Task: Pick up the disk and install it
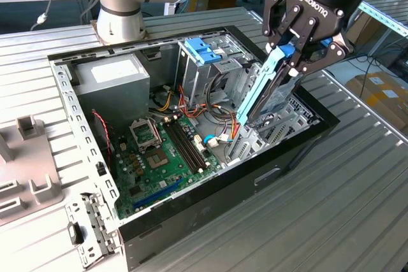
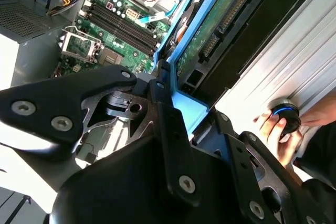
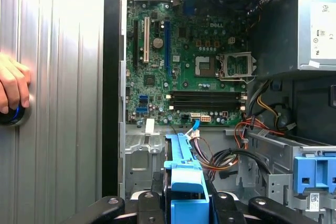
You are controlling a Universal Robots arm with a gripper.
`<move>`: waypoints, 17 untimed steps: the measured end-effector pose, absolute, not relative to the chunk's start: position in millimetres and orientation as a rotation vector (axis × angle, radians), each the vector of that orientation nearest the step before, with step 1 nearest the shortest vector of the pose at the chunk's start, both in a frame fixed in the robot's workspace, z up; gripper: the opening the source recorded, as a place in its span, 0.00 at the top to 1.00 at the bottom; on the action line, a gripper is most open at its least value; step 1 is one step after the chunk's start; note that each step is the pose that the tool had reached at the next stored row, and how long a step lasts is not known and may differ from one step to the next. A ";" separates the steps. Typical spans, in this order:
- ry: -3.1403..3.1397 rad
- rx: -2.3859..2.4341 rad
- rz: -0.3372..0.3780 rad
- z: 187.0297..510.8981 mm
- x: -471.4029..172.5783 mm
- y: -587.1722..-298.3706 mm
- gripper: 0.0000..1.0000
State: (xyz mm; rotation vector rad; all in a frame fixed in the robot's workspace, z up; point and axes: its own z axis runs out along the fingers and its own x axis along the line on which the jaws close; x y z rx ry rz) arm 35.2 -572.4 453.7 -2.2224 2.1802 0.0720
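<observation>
The disk (image 1: 260,93), a flat drive framed by light-blue rails, hangs tilted on edge over the open computer case (image 1: 210,202), at the end on the exterior view's right. Its lower end reaches down among the metal bays there. My gripper (image 1: 288,54) is shut on the disk's upper end, one finger on each side of the blue rail. In the second wrist view the disk's green circuit-board side (image 2: 223,22) shows beyond the gripper (image 2: 181,109). In the first wrist view the blue rail (image 3: 184,163) runs out from the gripper (image 3: 186,203) toward the motherboard (image 3: 184,61).
Inside the case lie the motherboard (image 1: 159,151), a grey power supply (image 1: 113,78), a metal cage with a blue top (image 1: 203,52) and loose cables (image 1: 204,109). A person's hand (image 3: 13,85) rests on a round knob (image 2: 283,115) on the ribbed table beside the case.
</observation>
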 end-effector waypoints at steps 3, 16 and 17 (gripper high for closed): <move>2.180 -2.223 0.072 453.5 38.4 -572.4 0.63; 2.172 -2.232 0.074 451.8 56.7 -572.6 0.63; 2.171 -2.233 0.074 451.7 57.0 -572.7 0.63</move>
